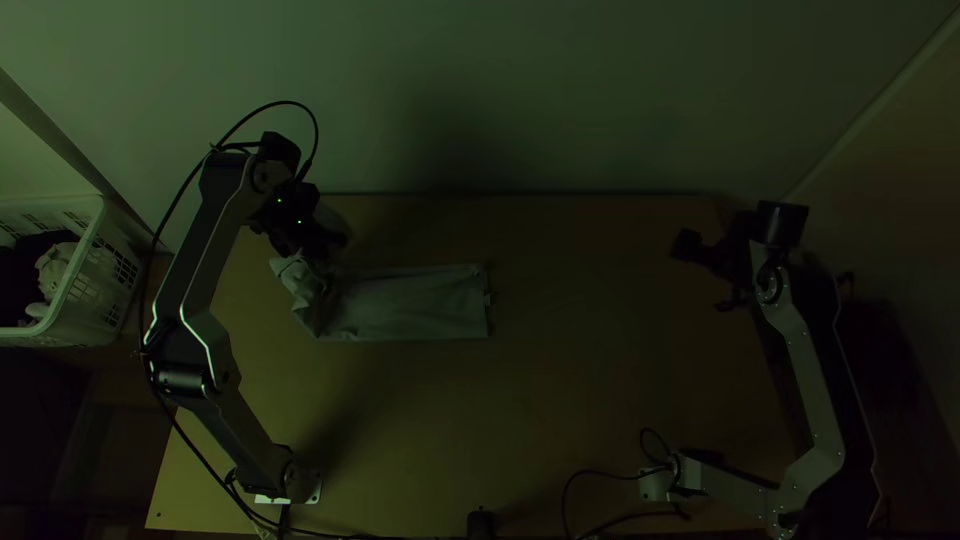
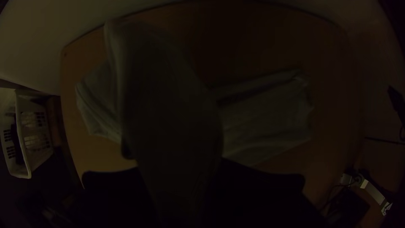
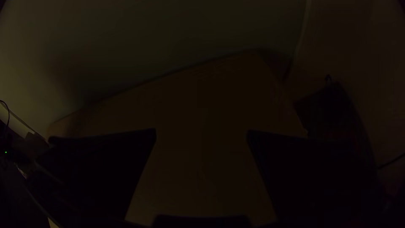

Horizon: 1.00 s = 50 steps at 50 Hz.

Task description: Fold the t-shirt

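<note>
You had a dimly lit room around you, with a plain pale wall [image 1: 560, 90] behind the wooden table [image 1: 610, 400] and a slotted plastic laundry basket [image 1: 85, 320] off its left side.

We can read no text, labels, brands, numbers or signs here.
</note>
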{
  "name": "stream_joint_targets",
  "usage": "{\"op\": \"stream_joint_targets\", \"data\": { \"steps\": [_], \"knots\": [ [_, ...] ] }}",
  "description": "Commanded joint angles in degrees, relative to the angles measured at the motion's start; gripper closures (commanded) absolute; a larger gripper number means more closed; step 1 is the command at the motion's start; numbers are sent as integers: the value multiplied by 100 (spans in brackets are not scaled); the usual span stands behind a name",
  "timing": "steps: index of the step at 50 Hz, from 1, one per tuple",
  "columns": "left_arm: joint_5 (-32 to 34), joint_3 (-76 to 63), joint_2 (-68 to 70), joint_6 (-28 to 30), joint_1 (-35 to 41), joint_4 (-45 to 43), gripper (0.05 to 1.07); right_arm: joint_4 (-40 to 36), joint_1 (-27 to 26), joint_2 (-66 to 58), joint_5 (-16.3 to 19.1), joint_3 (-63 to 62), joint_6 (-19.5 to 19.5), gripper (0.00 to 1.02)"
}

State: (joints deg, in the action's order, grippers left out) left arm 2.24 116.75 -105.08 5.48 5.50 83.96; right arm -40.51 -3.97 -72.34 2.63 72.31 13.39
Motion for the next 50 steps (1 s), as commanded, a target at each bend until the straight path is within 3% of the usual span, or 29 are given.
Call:
{"op": "stream_joint_targets", "data": {
  "steps": [1, 14, 34, 36, 38, 42, 50],
  "knots": [
    [-31, 296, -312, -345, 435, 155, 105, 35, -104, 202, 35, -165, -56, 4],
    [-31, 920, -1050, -987, 1314, 155, 105, 35, -245, 404, 35, -341, -56, 4],
    [-136, 1148, -1735, -1101, 2280, 76, 104, 35, -421, 633, 35, -552, -82, 4],
    [-136, 1166, -1788, -1101, 2333, 59, 96, 35, -421, 651, 35, -587, -82, 4],
    [-127, 1192, -1858, -1101, 2412, 24, 76, 35, -429, 651, 35, -604, -82, 4],
    [-83, 1219, -1929, -1198, 2606, -73, 11, 35, -429, 659, 35, -666, -82, 4],
    [-57, 1394, -1990, -1646, 3124, -600, 9, 96, -315, 686, 35, -842, -12, 4]
  ]
}}
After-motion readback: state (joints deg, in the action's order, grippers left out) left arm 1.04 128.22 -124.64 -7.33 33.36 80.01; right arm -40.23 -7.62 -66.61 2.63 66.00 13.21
